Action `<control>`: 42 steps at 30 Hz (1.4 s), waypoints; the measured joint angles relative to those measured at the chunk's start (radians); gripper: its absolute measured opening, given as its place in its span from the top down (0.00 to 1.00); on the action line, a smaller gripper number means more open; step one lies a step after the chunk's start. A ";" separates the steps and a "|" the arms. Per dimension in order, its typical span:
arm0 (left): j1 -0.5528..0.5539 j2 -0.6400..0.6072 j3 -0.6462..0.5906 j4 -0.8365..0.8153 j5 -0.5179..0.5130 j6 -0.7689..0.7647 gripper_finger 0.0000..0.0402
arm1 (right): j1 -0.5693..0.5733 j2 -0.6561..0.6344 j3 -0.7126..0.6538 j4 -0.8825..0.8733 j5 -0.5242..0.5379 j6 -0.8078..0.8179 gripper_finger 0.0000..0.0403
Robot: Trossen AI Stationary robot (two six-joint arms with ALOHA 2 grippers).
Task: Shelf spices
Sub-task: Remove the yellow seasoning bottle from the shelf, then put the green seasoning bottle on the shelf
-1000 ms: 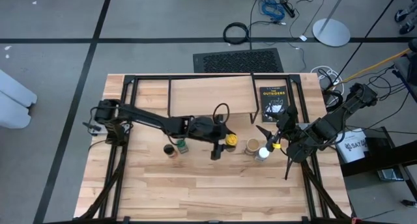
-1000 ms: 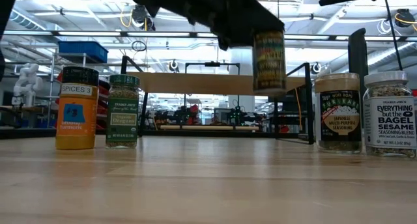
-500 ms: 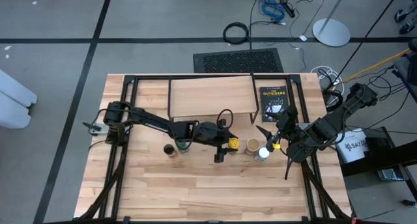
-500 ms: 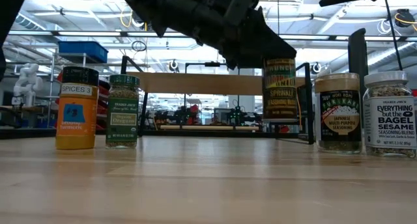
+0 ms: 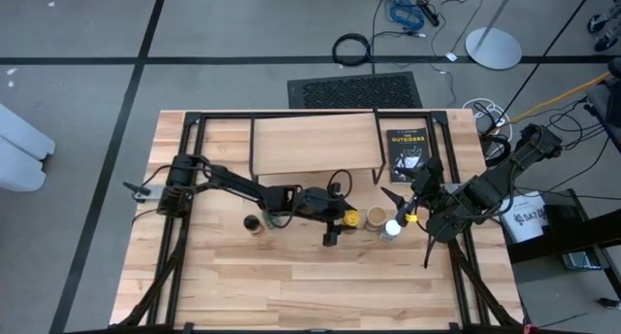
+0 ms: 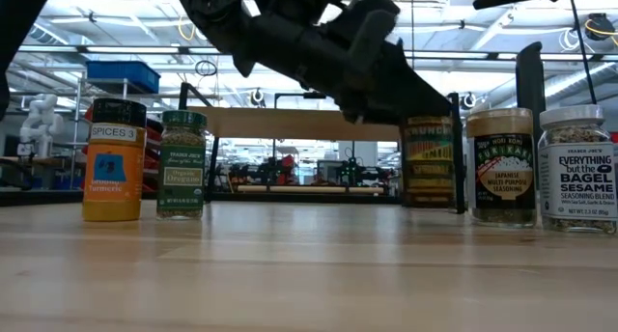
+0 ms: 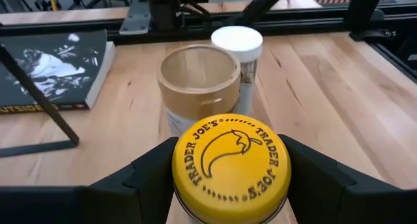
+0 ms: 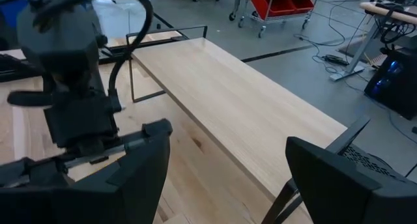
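My left gripper [image 5: 338,218] is shut on a yellow-lidded spice jar [image 6: 430,164], which stands upright next to a tan-lidded jar [image 6: 500,168] and a white-lidded jar [image 6: 577,171]. Farther left, a dark-lidded orange jar [image 6: 114,160] and a green-lidded jar [image 6: 182,165] stand on their bases on the table. The light-wood shelf [image 5: 315,145] stands on thin black legs at the far side with nothing on it. My right gripper [image 8: 228,178] hovers open above the table's right side, nothing between its fingers. My left gripper pinches the yellow-lidded jar just under its lid [image 7: 230,160], one finger [image 7: 151,175] on each side. The fingers come from the table's left, slanting slightly down. The jar is upright, its base at or just above the tabletop; which, I cannot tell.
A black book [image 5: 408,151] with orange lettering lies flat at the far right, beside the shelf. A black metal frame [image 5: 194,140] runs around the table's edges. The near half of the wooden tabletop [image 5: 320,285] is bare.
My left gripper has sunk and moved toward the table's right edge, carrying the yellow-lidded jar. The jar stays upright and has come down from below shelf height to table level, close beside the tan-lidded jar.
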 joint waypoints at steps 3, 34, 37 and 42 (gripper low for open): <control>-0.001 0.010 0.017 -0.010 0.000 0.003 0.39 | 0.000 0.000 0.000 -0.001 0.000 0.001 0.27; -0.002 0.050 0.059 -0.012 -0.003 0.005 0.33 | 0.000 0.000 -0.001 0.000 -0.008 0.008 0.27; -0.002 0.049 0.059 -0.010 -0.005 0.005 0.27 | 0.000 0.000 -0.001 0.000 -0.008 0.008 0.27; -0.002 0.049 0.059 -0.010 -0.018 0.006 0.21 | 0.000 0.000 -0.001 0.000 -0.021 0.008 0.27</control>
